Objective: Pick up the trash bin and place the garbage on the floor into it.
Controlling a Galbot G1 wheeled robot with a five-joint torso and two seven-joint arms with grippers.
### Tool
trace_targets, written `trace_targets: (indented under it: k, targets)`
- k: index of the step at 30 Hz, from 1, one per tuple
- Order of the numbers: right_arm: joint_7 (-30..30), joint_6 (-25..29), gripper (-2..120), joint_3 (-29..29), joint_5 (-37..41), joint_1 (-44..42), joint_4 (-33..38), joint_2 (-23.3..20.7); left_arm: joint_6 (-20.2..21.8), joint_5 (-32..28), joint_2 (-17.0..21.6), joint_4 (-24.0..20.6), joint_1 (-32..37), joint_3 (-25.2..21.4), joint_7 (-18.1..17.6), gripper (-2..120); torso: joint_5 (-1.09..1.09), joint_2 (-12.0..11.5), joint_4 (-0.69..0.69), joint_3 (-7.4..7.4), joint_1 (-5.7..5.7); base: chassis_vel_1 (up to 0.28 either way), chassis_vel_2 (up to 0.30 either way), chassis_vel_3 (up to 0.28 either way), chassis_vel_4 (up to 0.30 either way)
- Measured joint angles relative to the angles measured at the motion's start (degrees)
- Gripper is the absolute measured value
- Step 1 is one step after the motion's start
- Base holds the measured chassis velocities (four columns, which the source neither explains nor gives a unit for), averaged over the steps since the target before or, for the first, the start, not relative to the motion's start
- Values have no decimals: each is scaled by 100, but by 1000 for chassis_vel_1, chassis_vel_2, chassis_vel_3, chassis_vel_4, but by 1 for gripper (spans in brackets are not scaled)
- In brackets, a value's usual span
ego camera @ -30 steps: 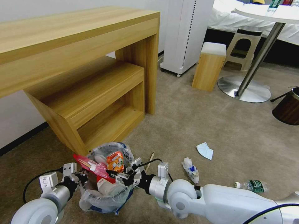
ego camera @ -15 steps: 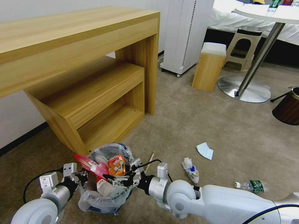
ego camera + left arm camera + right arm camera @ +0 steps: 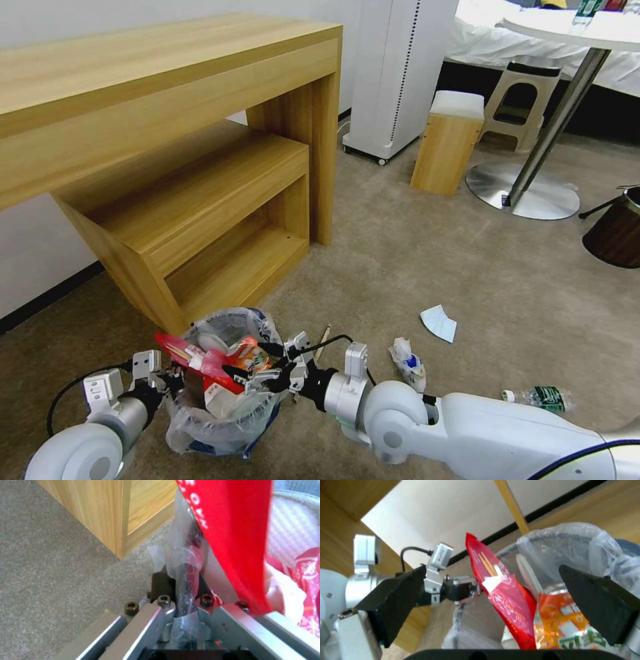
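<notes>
Trash bin (image 3: 220, 413): on the carpet just in front of the low wooden shelf unit (image 3: 200, 220), clear liner bag crinkled over the rim, already packed with litter.
Left claw (image 3: 175, 381): pinched shut on the bin's rim and liner; left wrist view shows plastic bunched between the jaws.
Right claw (image 3: 257, 377): over the bin mouth, jaws spread wide either side of the orange can (image 3: 566, 625), not gripping it.
Red wrapper (image 3: 200, 360): sticking up out of the bin, leaning toward the left claw, half out over the rim.
Garbage left on floor: pale blue paper (image 3: 439, 322), crumpled white piece (image 3: 408, 363), clear bottle (image 3: 541, 398), wooden stick (image 3: 323, 341) just beside the bin.
Handling, bin: judged light, thin-walled; liner slippery and loose, so a hold on plastic alone could slide. Best taken at rim with wall and bag together, as now.
Handling, litter: paper soft, collapses under a pinch, take at a raised fold. Bottle smooth and apt to roll, take across the middle. Stick thin and flat on carpet, hardest to get under.
Risk: overfull bin, tall wrapper may tip out if jostled.
</notes>
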Motion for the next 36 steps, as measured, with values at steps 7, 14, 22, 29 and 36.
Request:
trace_targets:
  k: [7, 14, 22, 29, 36]
  targets:
    - [23, 23, 97, 389, 44, -52, 52, -61, -12, 5, 10, 28, 13, -18, 8, 0, 0, 0, 1, 0, 0, 0, 0, 0, 0]
    - [194, 73, 93, 1128, 73, -430, -56, -349, -19, 8, 9, 62, -13, -1, 18, 0, 1, 0, 0, 0, 0, 0, 0, 0, 0]
    - [205, 254, 96, 2289, 296, -1279, -337, -799, -36, 28, 33, 93, 8, 4, 52, 0, 2, 0, 0, 0, 0, 0, 0, 0, 0]
    - [122, 553, 99, 2768, 103, -2152, -770, -1195, -40, 74, -5, 100, 27, 31, 71, 0, 1, 0, -1, 0, 0, 0, 0, 0, 0]
    - [54, 637, 97, 2659, -598, -2196, -1226, -1220, -65, 138, -79, 79, 95, 19, 100, 0, 0, 0, 0, 0, 0, 0, 0, 0, 0]
